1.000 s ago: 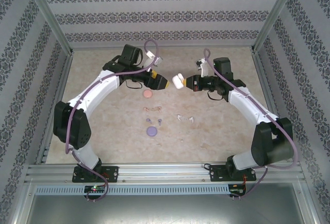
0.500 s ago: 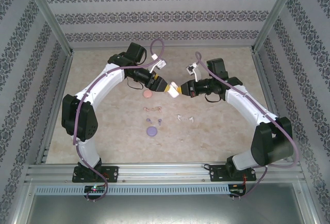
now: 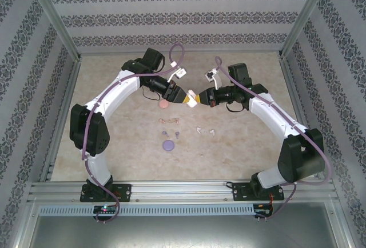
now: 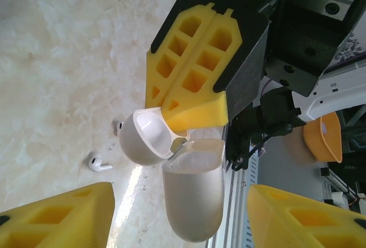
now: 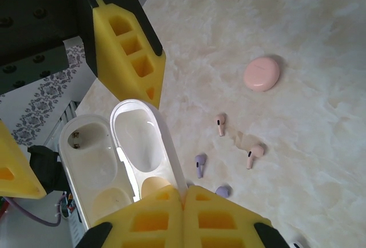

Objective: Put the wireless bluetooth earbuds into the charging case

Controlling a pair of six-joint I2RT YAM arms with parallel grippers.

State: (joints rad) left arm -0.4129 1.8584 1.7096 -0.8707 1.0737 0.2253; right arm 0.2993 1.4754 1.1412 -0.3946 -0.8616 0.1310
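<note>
An open white charging case (image 3: pixel 193 100) hangs above the table between both arms. My right gripper (image 5: pixel 184 194) is shut on a thin rim of the case (image 5: pixel 137 139), whose two hollow halves are empty. My left gripper (image 4: pixel 180 199) is open, a yellow finger (image 4: pixel 57 219) on each side of the case body (image 4: pixel 193 194) with gaps showing; the lid (image 4: pixel 146 136) swings out to the left. On the table below lie the earbuds: two pinkish (image 5: pixel 220 124) (image 5: pixel 253 154), two purple (image 5: pixel 199 165) (image 5: pixel 222 191) and two white (image 3: pixel 198 128) (image 3: pixel 211 132).
A round pink case (image 3: pixel 163 104) lies shut on the table under the left gripper, and a round purple case (image 3: pixel 168 144) sits nearer the front. Patterned walls and a metal frame (image 3: pixel 63 42) enclose the marble tabletop (image 3: pixel 114 145).
My left gripper has closed in on the white case from the left and its jaws have narrowed around the body. The right gripper has shifted slightly left, keeping its hold.
</note>
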